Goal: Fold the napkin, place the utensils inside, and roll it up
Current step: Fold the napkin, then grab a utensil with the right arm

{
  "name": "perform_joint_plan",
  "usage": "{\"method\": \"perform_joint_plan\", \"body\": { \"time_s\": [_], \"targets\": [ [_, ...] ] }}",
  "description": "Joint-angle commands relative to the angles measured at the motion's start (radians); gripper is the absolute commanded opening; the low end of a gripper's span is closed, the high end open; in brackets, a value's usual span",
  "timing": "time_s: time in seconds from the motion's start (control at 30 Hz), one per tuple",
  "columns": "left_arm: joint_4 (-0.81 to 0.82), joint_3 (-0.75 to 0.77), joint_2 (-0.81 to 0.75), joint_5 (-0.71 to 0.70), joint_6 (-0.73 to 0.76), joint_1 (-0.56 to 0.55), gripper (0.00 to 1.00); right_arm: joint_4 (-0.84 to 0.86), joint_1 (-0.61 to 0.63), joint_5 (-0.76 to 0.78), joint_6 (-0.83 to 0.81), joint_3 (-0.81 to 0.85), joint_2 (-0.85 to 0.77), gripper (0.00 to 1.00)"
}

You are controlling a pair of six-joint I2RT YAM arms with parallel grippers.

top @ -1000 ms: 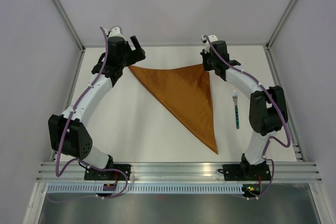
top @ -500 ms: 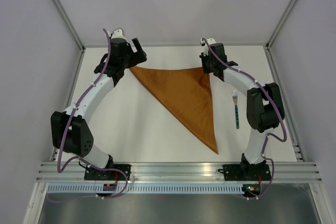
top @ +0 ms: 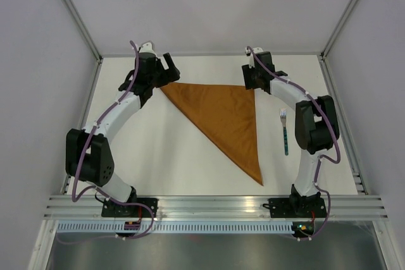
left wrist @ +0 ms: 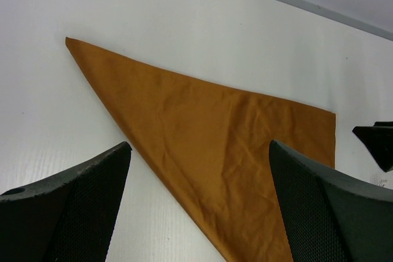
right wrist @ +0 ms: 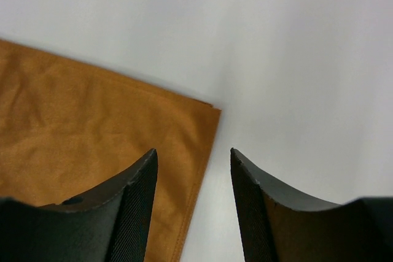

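1. Napkin: folded into a triangle and lying flat on the table. Its sharp tip points at the near edge, and one straight side runs up the right.
2. Fork: right of the napkin and apart from it, tines toward the far side. It sits between the cloth and the table's right edge.
3. Room: a wide stretch of white tabletop lies between the left arm and the napkin's slanted edge. The strip on the right is narrower.
4. Left gripper: near the napkin's far-left corner, jaws wide apart, holding nothing.
5. Right gripper: over the far-right corner, fingers parted with a moderate gap and nothing clamped. It isn't touching the cloth.
6. Far napkin edge runs along the back, with a strip of table behind it.
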Motion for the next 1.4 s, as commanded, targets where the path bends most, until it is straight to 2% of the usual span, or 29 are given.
{"method": "perform_joint_plan", "body": {
  "time_s": [0.0, 0.13, 0.3, 0.43, 0.8, 1.2, 1.27, 1.3, 1.37],
  "targets": [
    [0.091, -0.035, -0.008, 0.047, -0.031, 0.009, 0.97, -0.1, -0.05, 0.037, -0.009, 0.08, -0.073, 0.57],
    [0.154, -0.108, -0.05, 0.087, -0.05, 0.012, 0.97, -0.186, -0.126, 0.05, -0.072, -0.09, -0.221, 0.57],
    [0.227, -0.19, -0.076, 0.13, -0.08, 0.012, 0.97, -0.263, -0.162, 0.056, -0.082, -0.33, -0.406, 0.55],
    [0.252, -0.221, -0.08, 0.148, -0.091, 0.012, 0.97, -0.311, -0.18, 0.067, -0.06, -0.434, -0.452, 0.54],
    [0.261, -0.244, -0.122, 0.17, -0.091, 0.027, 0.97, -0.374, -0.24, 0.039, -0.033, -0.489, -0.42, 0.54],
    [0.246, -0.244, -0.157, 0.174, -0.09, 0.049, 0.97, -0.424, -0.263, -0.021, -0.048, -0.443, -0.307, 0.52],
    [0.243, -0.244, -0.157, 0.174, -0.091, 0.049, 0.97, -0.426, -0.261, -0.024, -0.048, -0.442, -0.299, 0.5],
    [0.241, -0.244, -0.159, 0.174, -0.091, 0.049, 0.97, -0.427, -0.263, -0.024, -0.048, -0.442, -0.289, 0.44],
    [0.24, -0.244, -0.159, 0.176, -0.091, 0.052, 0.97, -0.427, -0.263, -0.024, -0.048, -0.44, -0.287, 0.39]
  ]
}}
